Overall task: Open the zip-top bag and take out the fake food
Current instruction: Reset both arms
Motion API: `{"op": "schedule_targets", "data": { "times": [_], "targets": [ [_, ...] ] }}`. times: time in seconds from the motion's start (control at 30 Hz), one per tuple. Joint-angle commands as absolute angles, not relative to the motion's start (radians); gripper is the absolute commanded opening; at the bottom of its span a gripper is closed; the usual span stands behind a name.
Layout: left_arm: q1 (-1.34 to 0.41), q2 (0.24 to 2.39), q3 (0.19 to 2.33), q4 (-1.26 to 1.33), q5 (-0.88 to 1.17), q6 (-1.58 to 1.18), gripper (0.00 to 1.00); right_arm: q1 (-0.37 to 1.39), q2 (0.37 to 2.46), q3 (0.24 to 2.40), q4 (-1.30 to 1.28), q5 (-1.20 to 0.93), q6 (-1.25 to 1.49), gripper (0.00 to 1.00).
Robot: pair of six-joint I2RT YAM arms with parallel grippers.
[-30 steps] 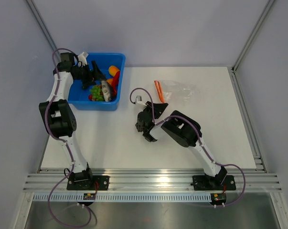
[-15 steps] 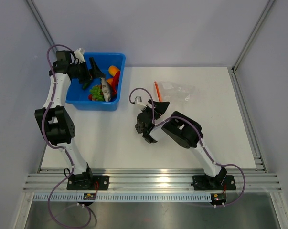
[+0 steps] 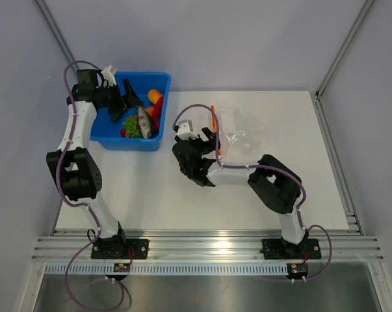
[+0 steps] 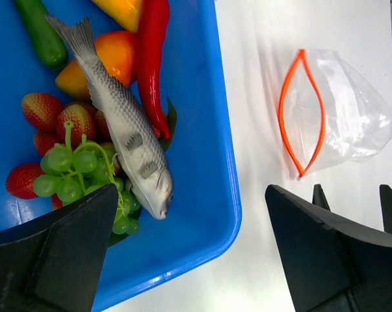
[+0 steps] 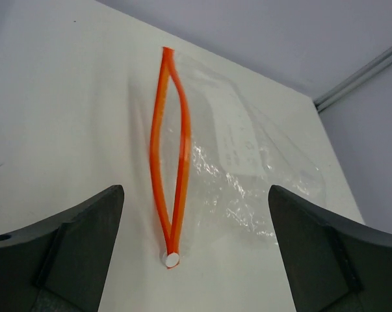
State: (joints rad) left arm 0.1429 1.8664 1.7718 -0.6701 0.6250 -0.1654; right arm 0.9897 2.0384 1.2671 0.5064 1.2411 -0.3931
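The zip-top bag (image 3: pixel 242 130) lies on the white table, clear and holding nothing, with its orange zip strip (image 5: pixel 169 162) parted into a loop. My right gripper (image 5: pixel 196 260) is open just short of the strip's near end, and nothing sits between its fingers (image 5: pixel 72 253). The fake food (image 3: pixel 140 120) lies in the blue tub: a grey fish (image 4: pixel 124 123), green grapes (image 4: pixel 78 172), strawberries, a red chili, an orange pepper and a cucumber. Above the tub my left gripper (image 4: pixel 192 260) hangs open and holds nothing. In the left wrist view the bag (image 4: pixel 339 110) shows at the right.
The blue tub (image 3: pixel 104 133) stands at the table's back left corner, near the left wall. Aluminium frame rails run along the table's right side and front edge. My right gripper (image 3: pixel 212 144) sits between tub and bag.
The right gripper has opened and let go of the bag, and its wrist has shifted left and back. The bag now lies puffed open. The left gripper drew back slightly over the tub.
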Motion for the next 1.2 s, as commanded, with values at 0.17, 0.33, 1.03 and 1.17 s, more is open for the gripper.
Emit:
{"op": "schedule_targets", "data": {
  "times": [0.17,0.33,1.03,1.17],
  "targets": [
    [0.14,1.772,1.755,-0.614,0.615,-0.161,0.99,0.985,1.93,1.33,0.14,0.984,-0.006,1.0],
    [0.14,1.732,1.723,-0.585,0.595,-0.166,0.99,0.956,1.893,1.379,0.097,0.836,0.061,0.99],
    [0.035,1.079,1.072,-0.163,0.265,-0.14,0.99,0.781,1.333,1.154,-0.107,0.514,0.158,0.99],
    [0.037,0.944,0.936,-0.034,0.171,-0.124,0.99,0.779,1.199,1.05,-0.12,0.477,0.147,1.0]
  ]
}}
